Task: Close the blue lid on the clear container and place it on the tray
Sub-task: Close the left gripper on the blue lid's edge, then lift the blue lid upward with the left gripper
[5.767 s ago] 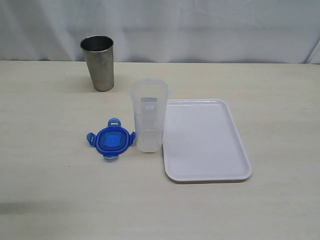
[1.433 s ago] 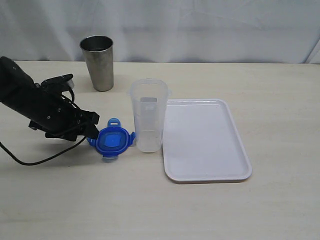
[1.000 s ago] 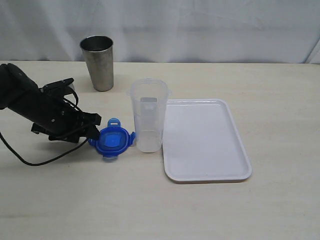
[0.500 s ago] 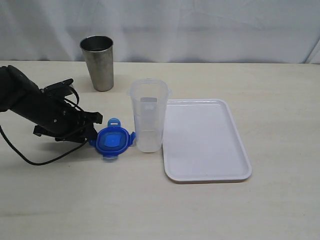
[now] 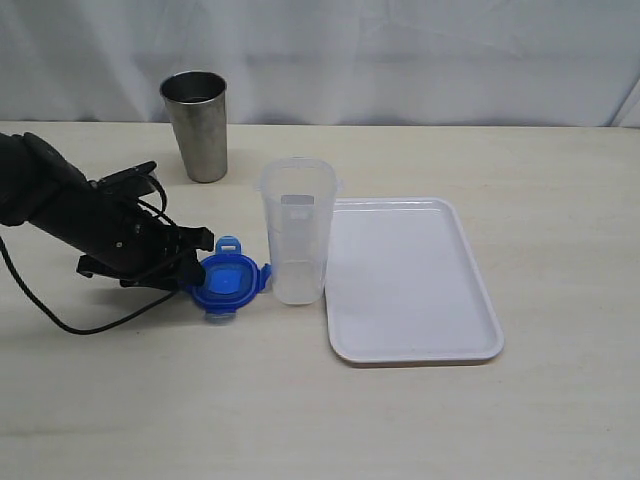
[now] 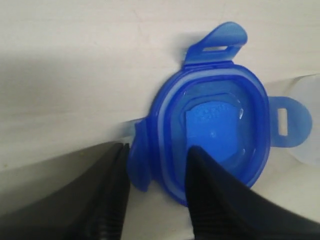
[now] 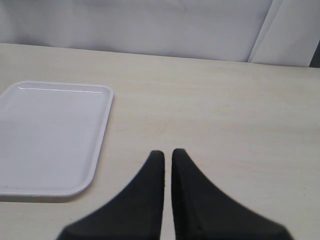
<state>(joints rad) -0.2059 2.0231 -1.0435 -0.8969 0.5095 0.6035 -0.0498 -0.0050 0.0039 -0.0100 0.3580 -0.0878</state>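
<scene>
The blue lid (image 5: pixel 230 281) lies on the table just left of the clear container (image 5: pixel 297 228), which stands upright and uncovered. My left gripper (image 5: pixel 200 266) reaches in low from the left. In the left wrist view the lid (image 6: pixel 215 125) fills the middle, and my left gripper (image 6: pixel 159 150) is shut on its near rim: one finger presses a bent side flap from outside, the other sits inside the rim. The white tray (image 5: pixel 410 285) lies right of the container. My right gripper (image 7: pixel 167 152) is shut on nothing above bare table, beside the tray (image 7: pixel 50 135).
A shiny steel cup (image 5: pixel 196 124) stands at the back left, behind my left arm. A black cable (image 5: pixel 60 320) trails from that arm over the table. A white curtain closes off the back.
My left arm has come into view and down a long way, and its jaws have closed in on the lid's left rim. The lid, container and tray stay where they were.
</scene>
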